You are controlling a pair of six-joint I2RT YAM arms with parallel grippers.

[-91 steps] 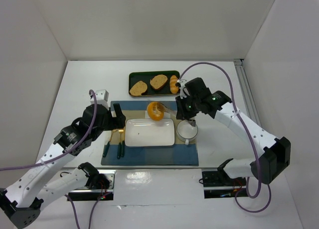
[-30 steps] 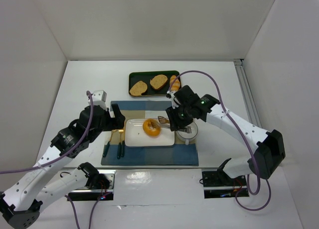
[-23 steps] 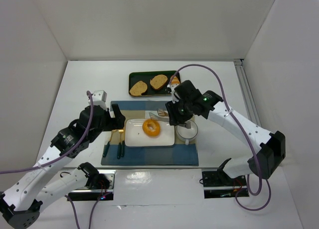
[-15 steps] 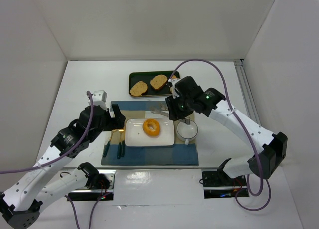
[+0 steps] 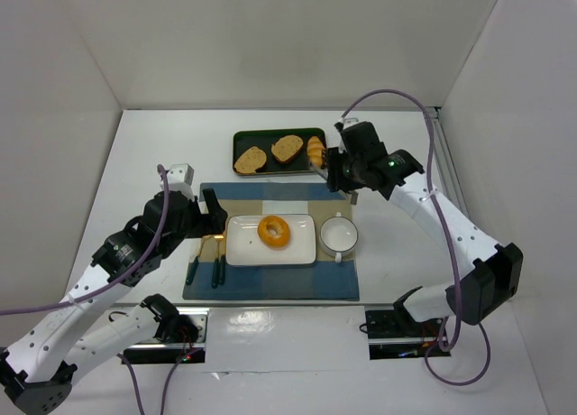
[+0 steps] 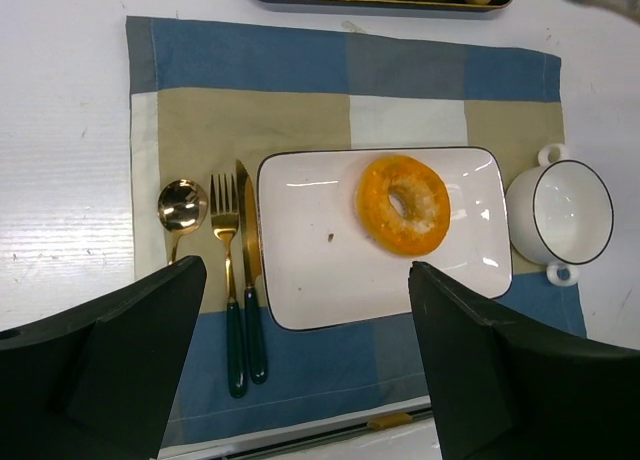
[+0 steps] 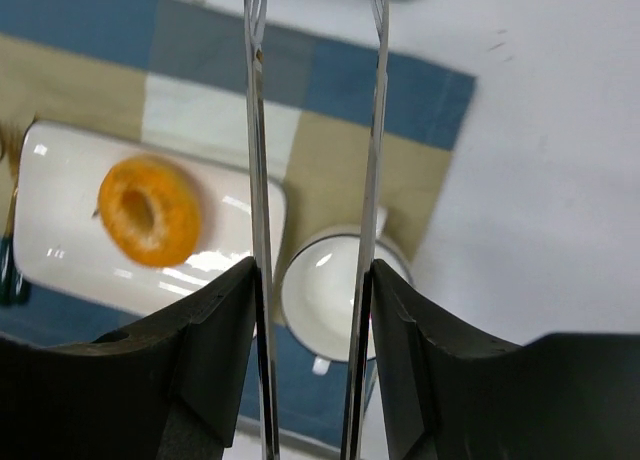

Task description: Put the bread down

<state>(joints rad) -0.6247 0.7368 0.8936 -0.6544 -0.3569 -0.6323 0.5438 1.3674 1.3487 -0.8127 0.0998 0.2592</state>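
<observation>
The bread point(image 5: 274, 231), a golden-orange ring, lies flat on the white rectangular plate point(image 5: 245, 250), right of its middle. It also shows in the left wrist view point(image 6: 404, 204) and the right wrist view point(image 7: 148, 210). My right gripper point(image 5: 335, 171) is raised near the tray's right end, well apart from the bread. Its fingers are closed on metal tongs point(image 7: 257, 130), whose arms stand apart and empty. My left gripper point(image 5: 209, 212) is open and empty, hovering left of the plate point(image 6: 310, 280).
A white cup point(image 5: 340, 235) stands right of the plate on the blue-and-tan placemat point(image 5: 270, 284). A spoon, fork and knife point(image 6: 248, 270) lie left of the plate. A dark tray point(image 5: 270, 134) behind holds two toast slices point(image 5: 251, 160) and a small roll point(image 5: 315, 152).
The right gripper carried the bread in the tongs to the plate, let it go there, then rose and drew back right toward the tray. The left arm has barely moved.
</observation>
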